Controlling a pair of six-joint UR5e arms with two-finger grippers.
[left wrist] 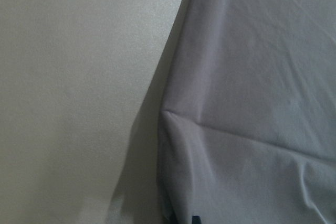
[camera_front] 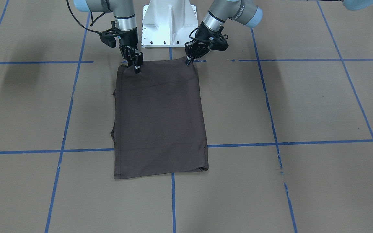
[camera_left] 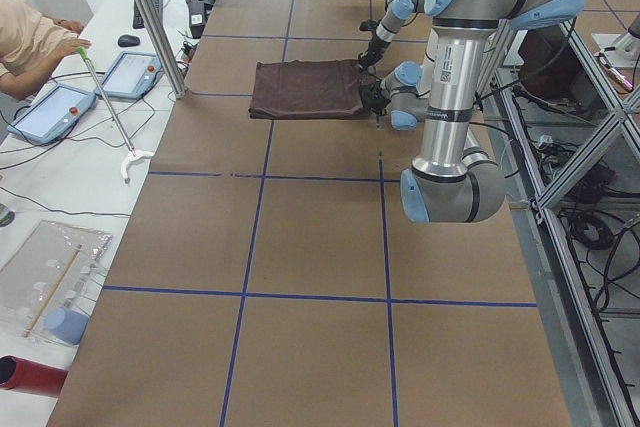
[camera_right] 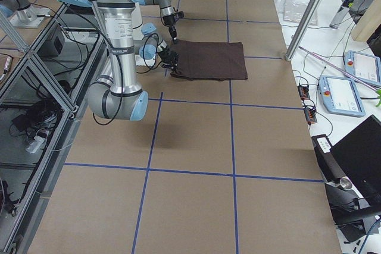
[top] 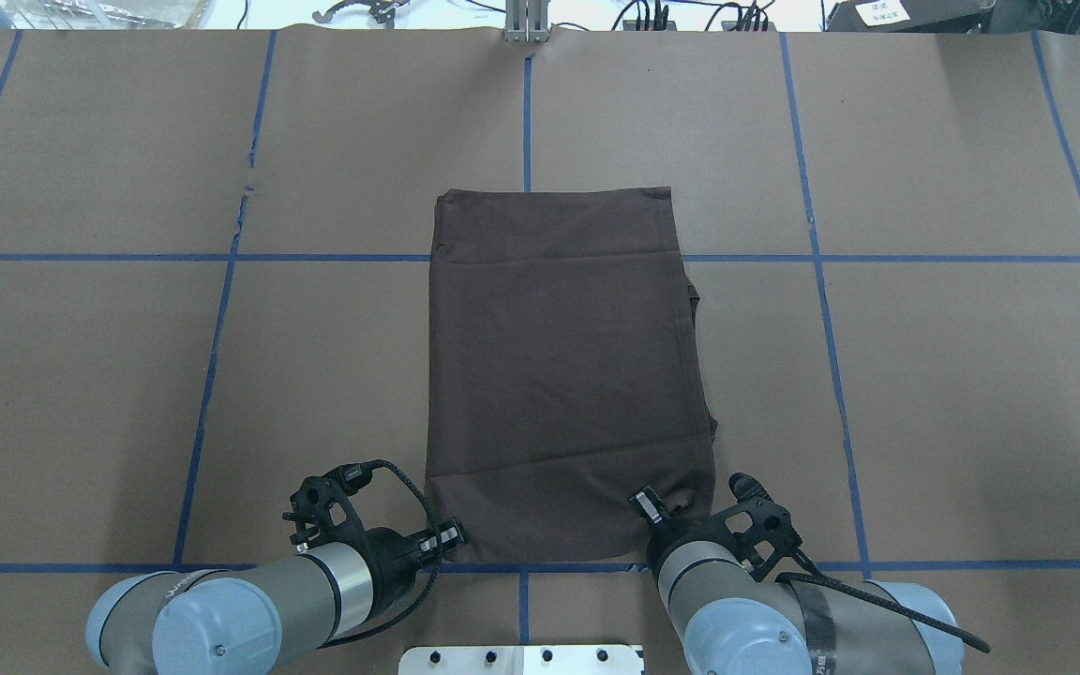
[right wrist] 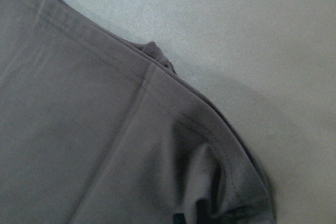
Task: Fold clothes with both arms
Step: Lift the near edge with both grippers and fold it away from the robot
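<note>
The dark brown-grey T-shirt [camera_front: 160, 119] lies folded into a tall rectangle in the middle of the table [top: 563, 375]. Both grippers are at its edge nearest the robot base. My left gripper [camera_front: 189, 60] pinches one near corner, which rises to a small point; in the overhead view my left gripper [top: 446, 539] is at the shirt's lower left. My right gripper [camera_front: 136, 66] is closing on the other near corner [top: 650, 506]. In the left wrist view the cloth [left wrist: 252, 103] shows a ridge. In the right wrist view a hemmed fold [right wrist: 105, 129] bunches towards the fingers.
The white pedestal base [camera_front: 169, 22] stands just behind the shirt's near edge. Blue tape lines [top: 526, 103] grid the brown table. Beyond the far edge a person [camera_left: 30, 37] sits at a side bench with tablets [camera_left: 55, 112] and cables.
</note>
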